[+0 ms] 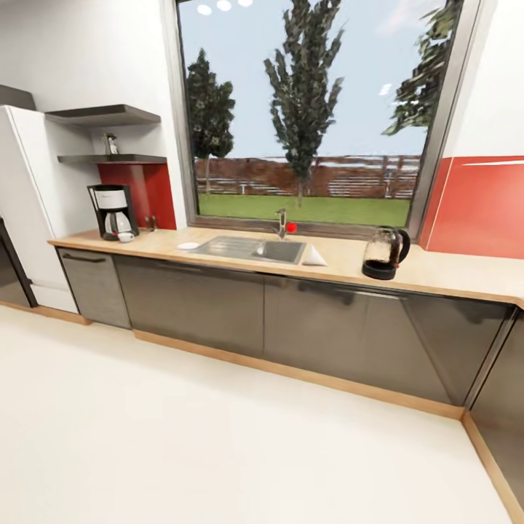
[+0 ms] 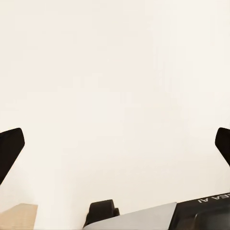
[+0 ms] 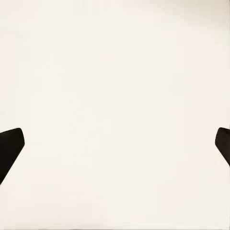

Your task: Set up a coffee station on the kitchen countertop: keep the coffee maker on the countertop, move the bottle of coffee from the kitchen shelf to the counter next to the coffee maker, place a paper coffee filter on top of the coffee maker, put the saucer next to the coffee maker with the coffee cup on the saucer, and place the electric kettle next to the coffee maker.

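Note:
The coffee maker [image 1: 112, 211] stands at the left end of the kitchen countertop [image 1: 437, 273]. The coffee cup [image 1: 125, 236] sits just in front of it. Further right lies the saucer [image 1: 188, 246], beside the sink [image 1: 251, 249]. The paper coffee filter [image 1: 314, 255] rests at the sink's right edge, and the electric kettle [image 1: 383, 253] stands right of that. On the lower kitchen shelf [image 1: 113, 158] is the bottle of coffee [image 1: 111, 144]. My left gripper [image 2: 115, 143] and right gripper [image 3: 115, 143] are both open over pale floor, holding nothing.
A white fridge [image 1: 29, 196] stands left of the counter. A large window [image 1: 306, 109] and a tap [image 1: 281, 222] are behind the sink. Dark cabinet fronts [image 1: 218, 298] run under the counter. Wide pale floor [image 1: 218, 437] lies between me and the cabinets.

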### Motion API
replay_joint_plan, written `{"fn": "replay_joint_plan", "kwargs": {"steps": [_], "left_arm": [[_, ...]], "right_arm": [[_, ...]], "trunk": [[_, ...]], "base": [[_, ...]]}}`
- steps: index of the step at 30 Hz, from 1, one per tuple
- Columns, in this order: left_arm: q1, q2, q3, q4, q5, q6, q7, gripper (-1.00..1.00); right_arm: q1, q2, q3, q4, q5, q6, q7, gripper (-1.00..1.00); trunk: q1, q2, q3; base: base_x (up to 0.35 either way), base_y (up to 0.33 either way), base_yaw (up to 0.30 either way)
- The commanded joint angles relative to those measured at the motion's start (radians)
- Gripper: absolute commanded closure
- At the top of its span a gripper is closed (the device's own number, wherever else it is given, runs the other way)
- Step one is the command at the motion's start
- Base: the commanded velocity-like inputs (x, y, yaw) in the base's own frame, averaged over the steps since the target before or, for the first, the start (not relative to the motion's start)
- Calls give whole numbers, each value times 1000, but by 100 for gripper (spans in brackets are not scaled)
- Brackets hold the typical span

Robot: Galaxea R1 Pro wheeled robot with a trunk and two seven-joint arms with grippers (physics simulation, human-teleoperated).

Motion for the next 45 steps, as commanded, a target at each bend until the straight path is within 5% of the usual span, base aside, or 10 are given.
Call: {"fn": "replay_joint_plan", "kwargs": {"steps": [1,45], "left_arm": [[0,0,2,-1,-9,-1,0,-100],[0,0,3,-3,-6,-1,3,-100]], "right_arm": [[8,0,1,10,2,-5,0,-100],[24,-5,3,47,5,-8,-1,-100]], "trunk": [[1,0,-1],[1,0,-1]], "base": [[326,0,0],[326,0,-3]]}}
